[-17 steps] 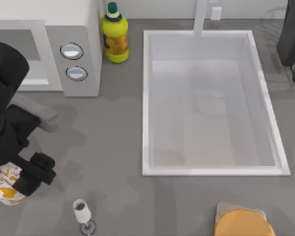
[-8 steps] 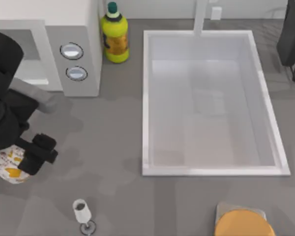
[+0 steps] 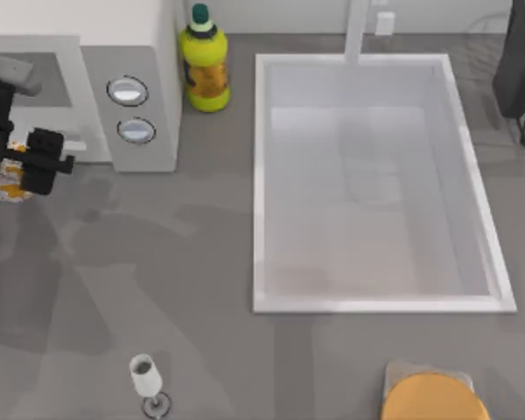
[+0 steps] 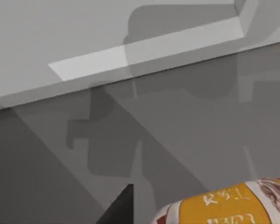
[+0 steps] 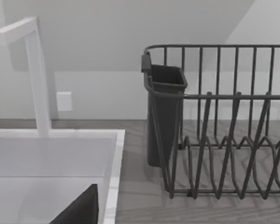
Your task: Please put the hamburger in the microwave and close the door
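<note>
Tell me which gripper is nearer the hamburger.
Left. The left gripper is right at the hamburger, in front of the microwave. The right arm is parked at the table's far right.

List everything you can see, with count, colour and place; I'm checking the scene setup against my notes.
microwave: one, light grey, two silver knobs, top view's far left.
hamburger: one, white with orange patches, at the left edge in front of the microwave, in the left pincer.
bottle: one, yellow, dark green cap, right of the microwave.
sink: one, white, centre to right.
faucet: one, white, behind the sink.
dish rack: one, dark wire, far right.
glass: one, clear, stemmed, near edge.
orange disc: one, on a grey board, near right.
left pincer: black, at the microwave's opening.
</note>
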Motion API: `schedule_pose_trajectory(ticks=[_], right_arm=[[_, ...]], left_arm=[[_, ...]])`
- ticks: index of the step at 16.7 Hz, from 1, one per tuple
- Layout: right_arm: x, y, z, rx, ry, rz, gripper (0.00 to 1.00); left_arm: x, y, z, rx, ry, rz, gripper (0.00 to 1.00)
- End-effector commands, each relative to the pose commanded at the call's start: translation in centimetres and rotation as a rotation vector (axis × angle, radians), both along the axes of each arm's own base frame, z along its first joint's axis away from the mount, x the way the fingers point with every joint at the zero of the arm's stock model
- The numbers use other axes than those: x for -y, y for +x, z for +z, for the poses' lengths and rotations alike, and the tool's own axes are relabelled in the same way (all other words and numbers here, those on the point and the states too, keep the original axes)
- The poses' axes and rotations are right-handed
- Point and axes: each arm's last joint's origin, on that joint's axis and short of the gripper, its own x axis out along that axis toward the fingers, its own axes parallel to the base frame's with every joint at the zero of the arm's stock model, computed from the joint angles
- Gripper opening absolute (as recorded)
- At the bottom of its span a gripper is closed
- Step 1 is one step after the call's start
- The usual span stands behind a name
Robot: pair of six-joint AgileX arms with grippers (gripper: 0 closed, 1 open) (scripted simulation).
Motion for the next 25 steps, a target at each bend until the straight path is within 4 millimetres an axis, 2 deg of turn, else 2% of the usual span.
schedule_pose_trajectory(ticks=[6,14,21,25], right_arm=[[0.0,0.0,0.0,0.0,0.0,0.0,1.0],[0.0,0.0,0.0,0.0,0.0,0.0,1.0],[0.0,0.0,0.0,0.0,0.0,0.0,1.0],[0.0,0.0,0.0,0.0,0.0,0.0,1.0]], left_arm=[[-3.4,3.0,-2.3,0.224,-0.025,0.093,0.0],[-6.9,5.0,-6.6,0.413,-0.042,0.164,0.0],[-7.1,4.9,-10.5,0.543,-0.134,0.167,0.0],[-6.6,4.3,-11.0,0.583,-0.184,0.156,0.0]])
